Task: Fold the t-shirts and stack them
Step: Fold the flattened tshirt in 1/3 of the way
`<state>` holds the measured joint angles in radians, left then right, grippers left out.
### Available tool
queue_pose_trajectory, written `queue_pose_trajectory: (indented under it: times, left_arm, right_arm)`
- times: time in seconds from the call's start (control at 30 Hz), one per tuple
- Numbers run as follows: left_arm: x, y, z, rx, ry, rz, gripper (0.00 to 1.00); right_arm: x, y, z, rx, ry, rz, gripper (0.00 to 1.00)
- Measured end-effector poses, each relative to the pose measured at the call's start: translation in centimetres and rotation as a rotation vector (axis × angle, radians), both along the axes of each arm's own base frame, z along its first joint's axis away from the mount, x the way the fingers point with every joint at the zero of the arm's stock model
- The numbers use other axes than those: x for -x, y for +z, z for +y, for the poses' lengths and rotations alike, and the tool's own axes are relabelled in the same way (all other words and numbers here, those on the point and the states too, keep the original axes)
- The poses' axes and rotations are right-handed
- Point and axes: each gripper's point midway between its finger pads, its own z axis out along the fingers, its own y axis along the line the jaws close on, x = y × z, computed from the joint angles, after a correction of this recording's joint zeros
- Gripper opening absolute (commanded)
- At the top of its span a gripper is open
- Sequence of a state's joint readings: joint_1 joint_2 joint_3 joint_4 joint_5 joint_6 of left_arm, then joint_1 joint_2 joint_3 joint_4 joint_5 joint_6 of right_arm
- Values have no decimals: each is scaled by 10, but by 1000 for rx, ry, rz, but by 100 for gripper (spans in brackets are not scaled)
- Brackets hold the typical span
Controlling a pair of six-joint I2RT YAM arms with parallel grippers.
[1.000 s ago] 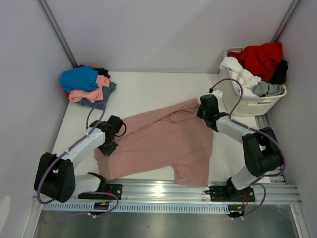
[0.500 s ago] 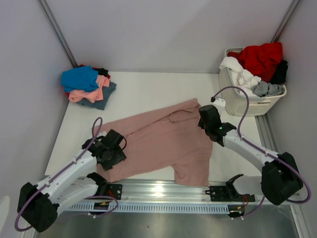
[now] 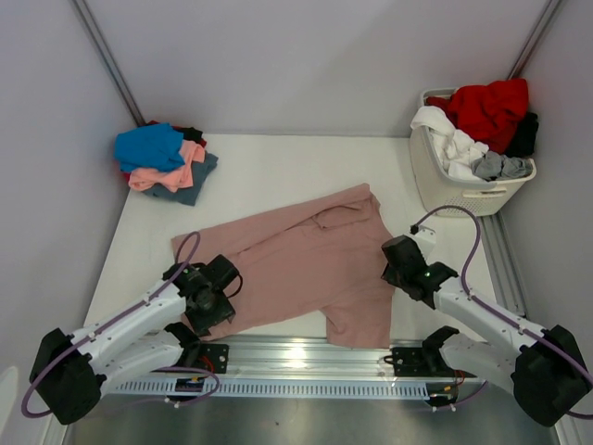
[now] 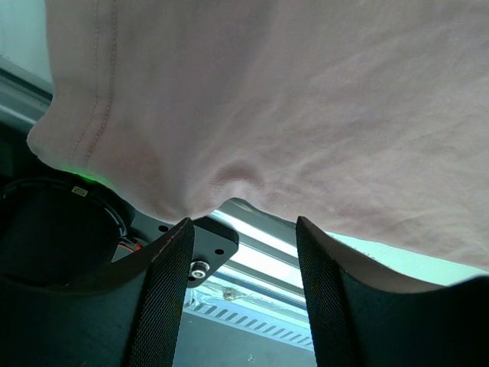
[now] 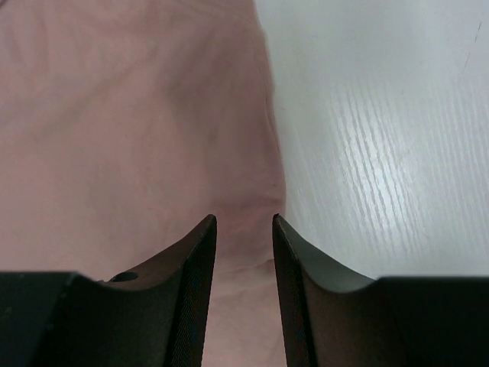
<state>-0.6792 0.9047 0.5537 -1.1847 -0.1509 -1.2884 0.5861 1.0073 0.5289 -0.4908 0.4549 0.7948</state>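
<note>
Spread on the surface [image 3: 278, 176], tee [image 3: 306, 269] with near hem over the front edge. Apart and empty just short of that hem, left gripper [image 4: 243, 220]; narrowly apart over the right side, clamping nothing, right gripper [image 5: 244, 217]. Risk — shallow bite slipping, or uneven pull dragging cloth off the edge.

From above, the left arm [image 3: 199, 286] hides the pink t-shirt's [image 3: 306, 269] near-left corner.

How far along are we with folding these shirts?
Done: a small stack of tees sits at far left. In hand: the dusty-pink t-shirt lies spread out, unfolded, with the left end effector open at its near-left corner and the right end effector open over its right edge. Left: folding and stacking it, then the clothes heaped in the laundry basket.
</note>
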Motion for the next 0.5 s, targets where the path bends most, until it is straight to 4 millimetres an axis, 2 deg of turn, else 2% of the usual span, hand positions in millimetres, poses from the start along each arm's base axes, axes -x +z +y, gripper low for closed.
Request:
queue_pose_trajectory:
  times: [0.5]
  left_arm:
    - [3, -3, 1, -23, 2, 32, 61]
  right_arm:
    - [42, -14, 20, -52, 48, 130, 32]
